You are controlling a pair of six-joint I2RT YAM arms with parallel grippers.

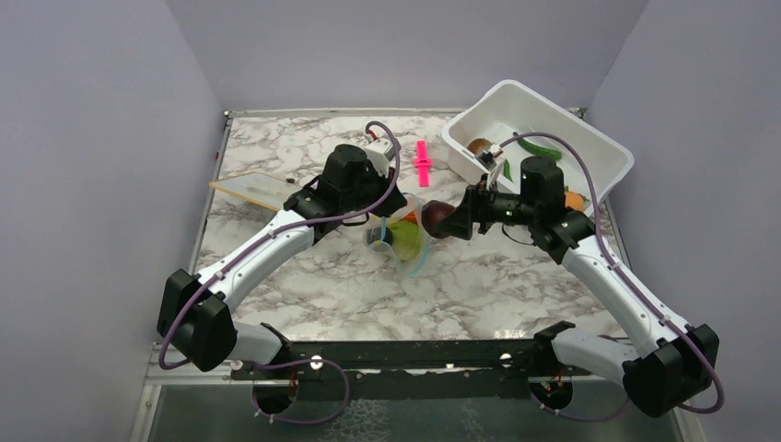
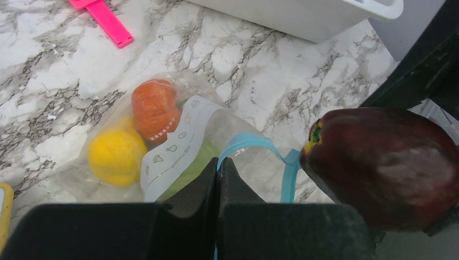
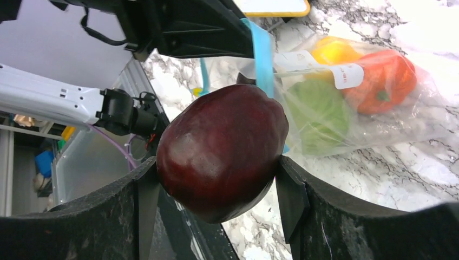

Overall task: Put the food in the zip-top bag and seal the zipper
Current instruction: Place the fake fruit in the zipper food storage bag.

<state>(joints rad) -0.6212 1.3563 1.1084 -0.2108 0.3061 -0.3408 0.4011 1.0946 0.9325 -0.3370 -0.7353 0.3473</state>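
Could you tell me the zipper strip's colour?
The zipper is light blue; left wrist view shows it best.

Glossy smooth plastic on dark red toy fruit (image 3: 222, 151) between matt black jaws of right gripper (image 3: 216, 162). Shiny crinkled film on thin clear zip-top bag (image 2: 238, 127) pinched in left gripper (image 2: 219, 170) jaws. Smooth white-grey marbled table (image 2: 54, 81).

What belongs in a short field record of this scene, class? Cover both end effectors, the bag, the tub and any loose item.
Left end effector: shut, pinching the zip-top bag at its blue zipper, mouth open
Right end effector: holding the dark brown piece, close to the bag's mouth
Inside bag: orange piece, yellow piece, green piece
White tub: far right, holds a few pieces
Pink clip: on the table, left of the tub
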